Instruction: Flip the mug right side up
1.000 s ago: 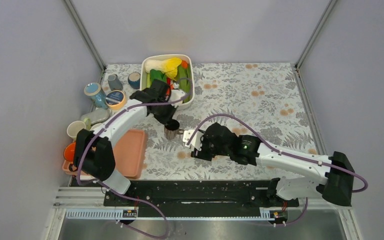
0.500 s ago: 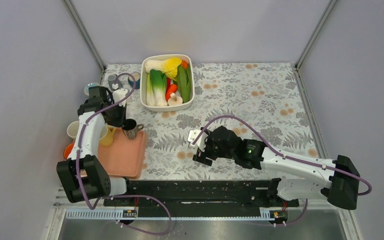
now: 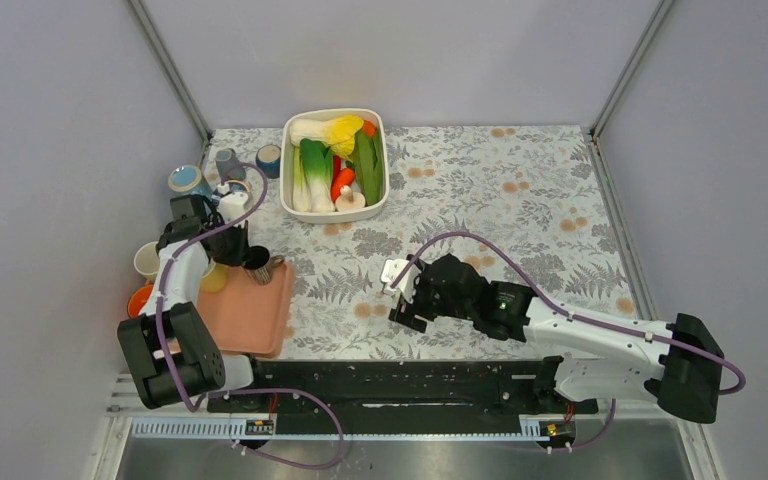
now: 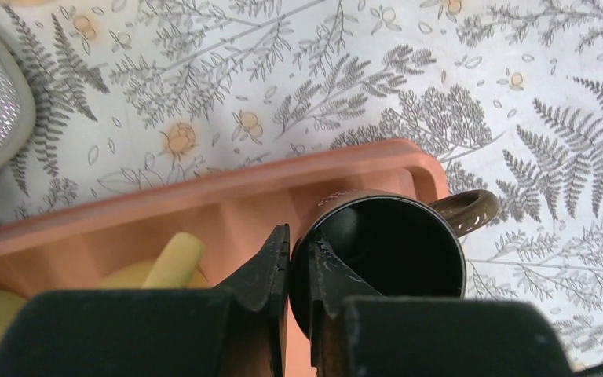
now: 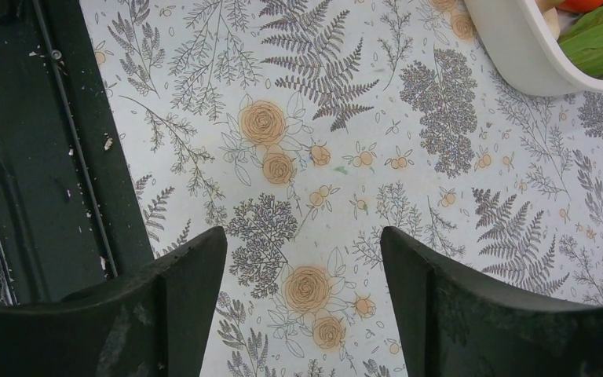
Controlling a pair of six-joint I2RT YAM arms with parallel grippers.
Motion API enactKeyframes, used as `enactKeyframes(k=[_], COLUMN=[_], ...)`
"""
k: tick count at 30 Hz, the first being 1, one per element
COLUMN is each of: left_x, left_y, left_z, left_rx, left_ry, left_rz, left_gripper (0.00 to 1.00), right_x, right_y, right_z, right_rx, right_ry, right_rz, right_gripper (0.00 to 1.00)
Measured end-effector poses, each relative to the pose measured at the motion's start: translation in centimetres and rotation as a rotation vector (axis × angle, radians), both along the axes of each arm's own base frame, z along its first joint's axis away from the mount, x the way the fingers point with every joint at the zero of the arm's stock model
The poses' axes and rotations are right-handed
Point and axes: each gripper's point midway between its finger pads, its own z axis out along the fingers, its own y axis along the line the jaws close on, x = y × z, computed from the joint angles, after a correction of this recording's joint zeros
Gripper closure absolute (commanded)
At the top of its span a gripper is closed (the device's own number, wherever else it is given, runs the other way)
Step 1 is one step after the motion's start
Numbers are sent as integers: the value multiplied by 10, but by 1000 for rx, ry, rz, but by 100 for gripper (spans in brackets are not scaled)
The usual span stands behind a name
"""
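Note:
A dark metal mug with a brown handle stands mouth up over the far right corner of the salmon tray. In the left wrist view the mug shows its black inside and its handle points right. My left gripper is shut on the mug's near rim, one finger inside and one outside; it also shows in the top view. My right gripper is open and empty above the flowered cloth, seen in the top view at mid table.
A white tub of vegetables stands at the back. Several cups and a tape roll crowd the left edge, with a cream cup and an orange bowl. A yellow item lies in the tray.
My left arm has carried the mug from the table's middle to the tray's far right corner, then shifted slightly to the front and down. My right gripper has opened wider.

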Motion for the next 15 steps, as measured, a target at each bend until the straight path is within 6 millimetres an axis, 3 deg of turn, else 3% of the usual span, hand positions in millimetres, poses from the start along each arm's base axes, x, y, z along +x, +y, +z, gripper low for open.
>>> enactKeyframes(k=[7, 12, 15], left_x=[11, 7, 13], left_y=[2, -4, -8], left_z=[0, 7, 33], left_rx=[14, -8, -37], left_ry=[-70, -57, -85], left_rz=[-32, -62, -74], left_gripper=[56, 38, 35], right_x=[-1, 0, 0], right_y=[-5, -4, -3], right_z=[4, 6, 6], right_rx=[21, 34, 42], right_ry=[-5, -6, -9], right_rz=[-8, -12, -12], right_gripper=[19, 19, 19])
